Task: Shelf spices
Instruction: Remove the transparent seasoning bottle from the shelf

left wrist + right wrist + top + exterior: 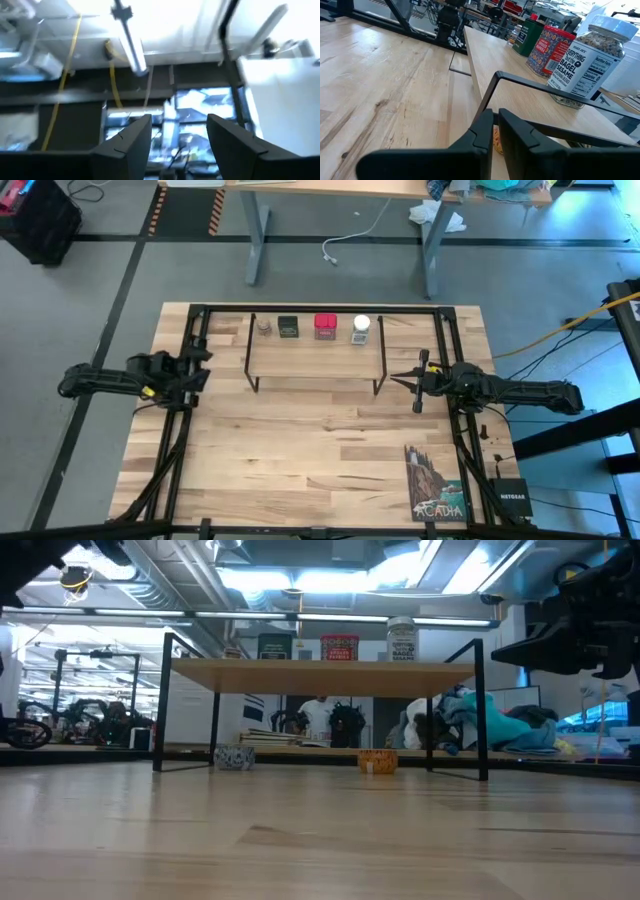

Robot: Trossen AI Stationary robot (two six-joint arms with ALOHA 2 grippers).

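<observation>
Four spices (pixel 312 327) stand on the shelf (pixel 315 358), and with my right gripper (pixel 421 380) clenched beside its end and left gripper (pixel 200 367) released, a careless swing could topple them.

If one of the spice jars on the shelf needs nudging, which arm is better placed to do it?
Probably the right. Its pincer sits just off the low light-wood shelf's right end, facing it, nearest the white-capped clear jar. The left pincer waits farther off, beyond the left legs, its camera pointing up at the ceiling.

Light matt wood shelf (pixel 315 360) on thin black metal legs (clear, paper-labelled jar (pixel 587 62) atop).
</observation>
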